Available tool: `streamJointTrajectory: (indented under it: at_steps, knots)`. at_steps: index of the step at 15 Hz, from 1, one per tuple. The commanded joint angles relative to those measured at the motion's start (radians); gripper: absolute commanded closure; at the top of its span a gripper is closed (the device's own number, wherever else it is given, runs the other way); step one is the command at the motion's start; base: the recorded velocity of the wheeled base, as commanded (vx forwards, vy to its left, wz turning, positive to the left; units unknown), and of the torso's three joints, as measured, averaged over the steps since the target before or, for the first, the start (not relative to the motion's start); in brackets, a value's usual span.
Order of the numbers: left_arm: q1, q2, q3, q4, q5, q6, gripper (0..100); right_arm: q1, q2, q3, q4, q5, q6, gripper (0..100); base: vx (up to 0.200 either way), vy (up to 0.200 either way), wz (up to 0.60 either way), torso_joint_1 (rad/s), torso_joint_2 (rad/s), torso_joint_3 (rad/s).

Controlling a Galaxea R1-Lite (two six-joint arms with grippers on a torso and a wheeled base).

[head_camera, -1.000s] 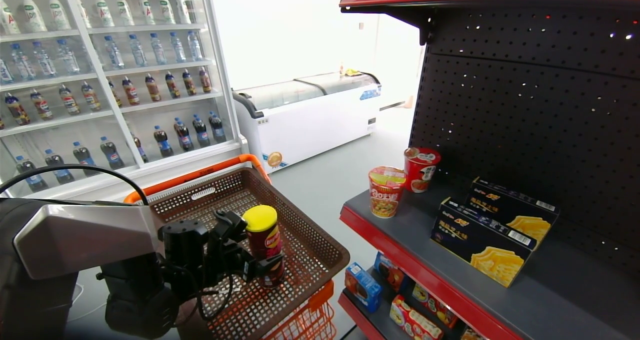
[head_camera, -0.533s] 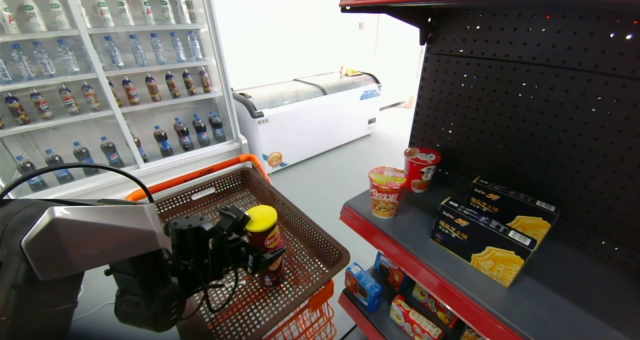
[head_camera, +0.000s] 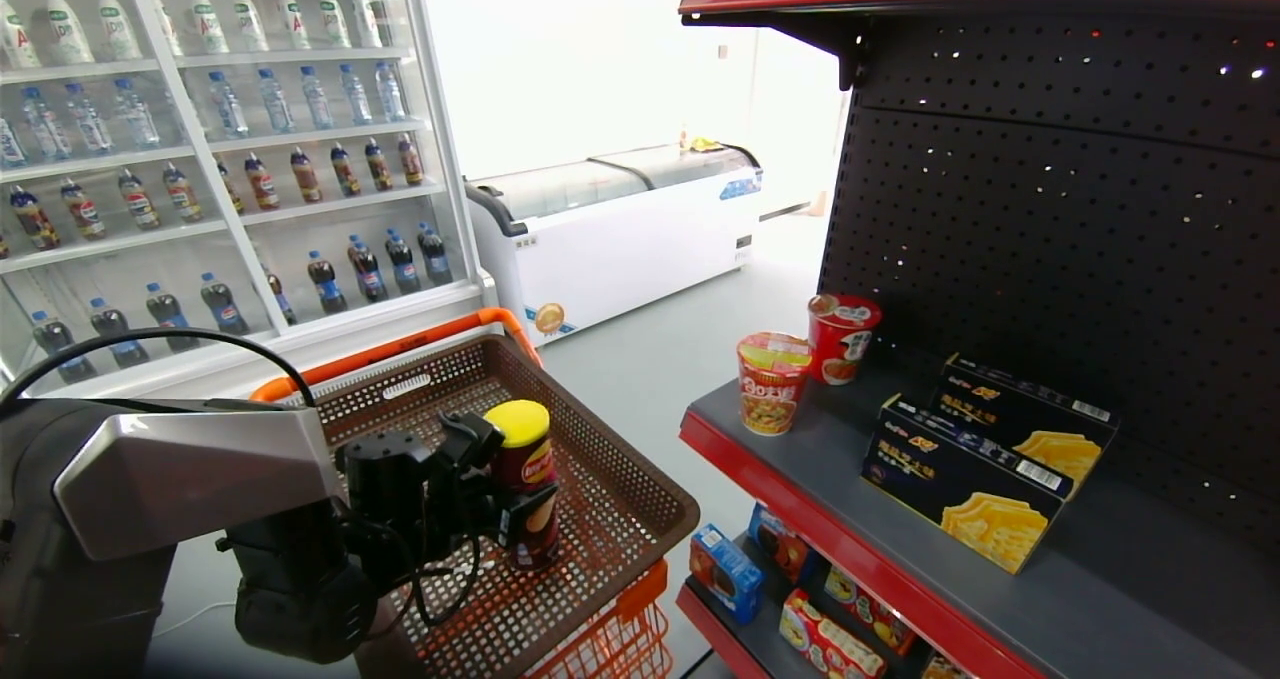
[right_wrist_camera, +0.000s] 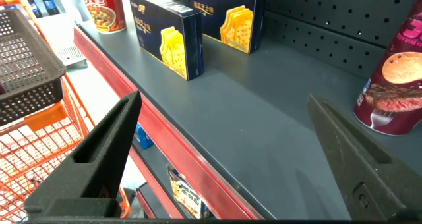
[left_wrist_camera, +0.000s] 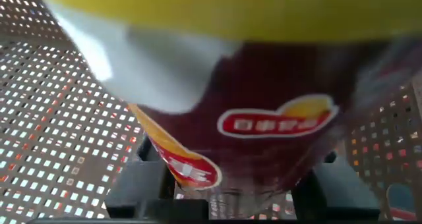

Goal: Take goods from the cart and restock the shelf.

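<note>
1. Head view, right side: grey shelf [head_camera: 820, 449] with red front edge and black pegboard back, carrying boxes and cups.
2. Left of it, apart: cart [head_camera: 600, 439], a brown mesh basket on an orange frame.
3. Inside that basket: left gripper [head_camera: 512, 474], fingers [head_camera: 533, 511] closed on the chips can [head_camera: 528, 457], one finger across its near side, the other behind it just under the lid.
4. Right wrist view: right gripper [right_wrist_camera: 224, 99] above the bare grey board of the shelf, fingers [right_wrist_camera: 99, 158] spread wide, nothing between them.
5. Two dark blue boxes [head_camera: 965, 489] standing one behind the other on the shelf.
6. Chips can again: dark red with yellow lid, near upright, clamped at mid-body low over the basket floor; impossible to tell whether its base touches the mesh.
7. Red tub [right_wrist_camera: 392, 92] on the shelf close to the pegboard, off to one side of the right gripper.
8. Two noodle cups [head_camera: 772, 384] at the shelf's end nearest the cart, just beside each other.
</note>
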Motion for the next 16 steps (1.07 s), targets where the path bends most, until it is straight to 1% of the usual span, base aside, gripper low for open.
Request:
streamJointTrajectory:
  at_steps: [1,2,4,5,6,7,9,11,12,13,14,15,16]
  knots:
    - [0.001,-0.009,0.004,-0.002,-0.002,0.006,100,0.0,0.001,0.0,0.0,0.0,0.0,0,0.0,0.0,0.0,0.0,0.0,0.0]
    - [0.003,-0.013,0.007,-0.004,-0.002,0.009,100,0.0,0.001,0.0,0.0,0.0,0.0,0,0.0,0.0,0.0,0.0,0.0,0.0]
    - [0.003,-0.084,-0.001,0.002,0.002,0.045,100,0.0,0.001,0.0,0.0,0.0,0.0,0,0.0,0.0,0.0,0.0,0.0,0.0]
    - [0.001,-0.105,-0.004,0.013,0.004,0.048,100,0.0,0.001,0.0,0.0,0.0,0.0,0,0.0,0.0,0.0,0.0,0.0,0.0]
    - [-0.002,-0.139,-0.013,0.04,0.021,0.048,100,0.0,0.001,0.0,0.0,0.0,0.0,0,0.0,0.0,0.0,0.0,0.0,0.0]
    - [-0.01,-0.199,-0.016,0.1,0.079,0.047,100,0.0,0.001,0.0,0.0,0.0,0.0,0,0.0,0.0,0.0,0.0,0.0,0.0]
    - [-0.025,-0.285,0.001,0.18,0.212,0.047,100,0.0,0.001,0.0,0.0,0.0,0.0,0,0.0,0.0,0.0,0.0,0.0,0.0]
    - [-0.029,-0.372,0.021,0.24,0.22,0.036,100,0.0,0.001,0.0,0.0,0.0,0.0,0,0.0,0.0,0.0,0.0,0.0,0.0]
    - [-0.029,-0.38,0.021,0.245,0.22,0.035,100,0.0,0.001,0.0,0.0,0.0,0.0,0,0.0,0.0,0.0,0.0,0.0,0.0]
    - [-0.048,-0.492,0.016,0.326,0.225,-0.001,100,0.0,0.001,0.0,0.0,0.0,0.0,0,0.0,0.0,0.0,0.0,0.0,0.0]
    - [-0.052,-0.55,0.015,0.384,0.228,-0.014,100,0.0,0.001,0.0,0.0,0.0,0.0,0,0.0,0.0,0.0,0.0,0.0,0.0]
    - [-0.059,-0.579,0.019,0.407,0.228,-0.017,100,0.0,0.001,0.0,0.0,0.0,0.0,0,0.0,0.0,0.0,0.0,0.0,0.0]
    - [-0.065,-0.641,0.041,0.439,0.226,-0.03,100,0.0,0.001,0.0,0.0,0.0,0.0,0,0.0,0.0,0.0,0.0,0.0,0.0]
